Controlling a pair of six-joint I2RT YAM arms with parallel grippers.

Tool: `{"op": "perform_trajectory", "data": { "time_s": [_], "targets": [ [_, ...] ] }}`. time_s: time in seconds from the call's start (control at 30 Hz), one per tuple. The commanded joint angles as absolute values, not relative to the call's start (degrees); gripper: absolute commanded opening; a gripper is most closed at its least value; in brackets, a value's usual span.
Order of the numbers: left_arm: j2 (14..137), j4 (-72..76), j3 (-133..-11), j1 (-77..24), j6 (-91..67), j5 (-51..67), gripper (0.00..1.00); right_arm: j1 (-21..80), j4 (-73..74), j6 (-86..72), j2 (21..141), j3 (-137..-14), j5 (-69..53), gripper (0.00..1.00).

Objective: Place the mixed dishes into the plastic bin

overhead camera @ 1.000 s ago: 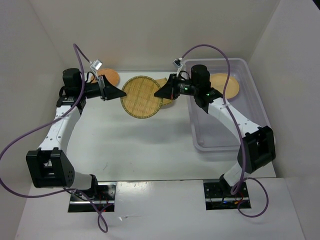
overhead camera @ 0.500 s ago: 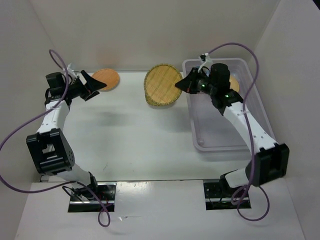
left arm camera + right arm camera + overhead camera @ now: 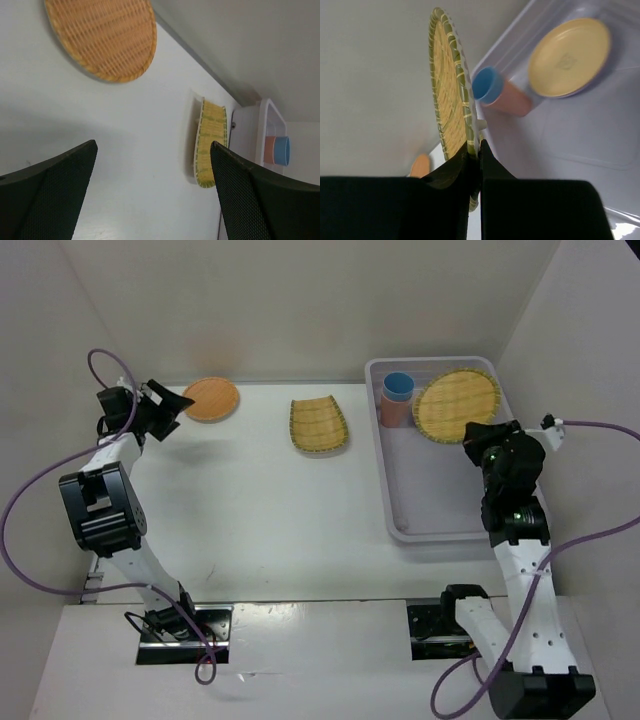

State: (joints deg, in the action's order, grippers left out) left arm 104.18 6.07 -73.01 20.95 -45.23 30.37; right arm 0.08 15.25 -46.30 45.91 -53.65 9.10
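My right gripper (image 3: 476,431) is shut on the rim of the round yellow woven plate (image 3: 457,404), which hangs tilted over the far end of the plastic bin (image 3: 387,492). In the right wrist view that plate (image 3: 447,100) stands edge-on, pinched between the jaws of the right gripper (image 3: 479,146). A blue cup (image 3: 398,386) nested in a coral cup (image 3: 392,413) stands in the bin's far left corner. A pale yellow plate (image 3: 569,56) rests on a lavender one on the bin floor. My left gripper (image 3: 172,412) is open and empty by the left wall, near an orange plate (image 3: 211,398).
The squarish yellow woven plate (image 3: 318,426) lies on the white table between the orange plate and the bin. White walls close in the table on the left, back and right. In the left wrist view the squarish plate (image 3: 212,142) shows at the tip of the right-hand finger.
The right arm carried the round woven plate from the table's middle to over the bin. The left gripper let go of it, opened wide and drew back to the left wall.
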Motion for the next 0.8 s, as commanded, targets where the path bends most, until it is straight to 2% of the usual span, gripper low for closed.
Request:
{"op": "perform_trajectory", "data": {
  "time_s": [0.0, 0.23, 0.53, 0.77],
  "targets": [
    [107.3, 10.5, -76.5, 20.9, -46.0, 28.6, 1.0, -5.3, 13.3, -51.2, 48.6, -53.1, 14.2, 0.0],
    [111.6, 12.5, -76.5, 20.9, -46.6, 29.9, 1.0, -12.8, 6.8, -54.3, 63.1, -55.5, 12.0, 0.0],
    [116.6, 12.5, -80.2, 20.9, -46.6, 30.4, 1.0, -12.8, -1.0, -55.5, 84.9, -64.5, 11.1, 0.0],
    [118.3, 12.5, -81.3, 20.9, -46.1, 29.4, 1.0, -12.8, -6.6, -58.3, 96.4, -67.9, 8.6, 0.0]
  ]
}}
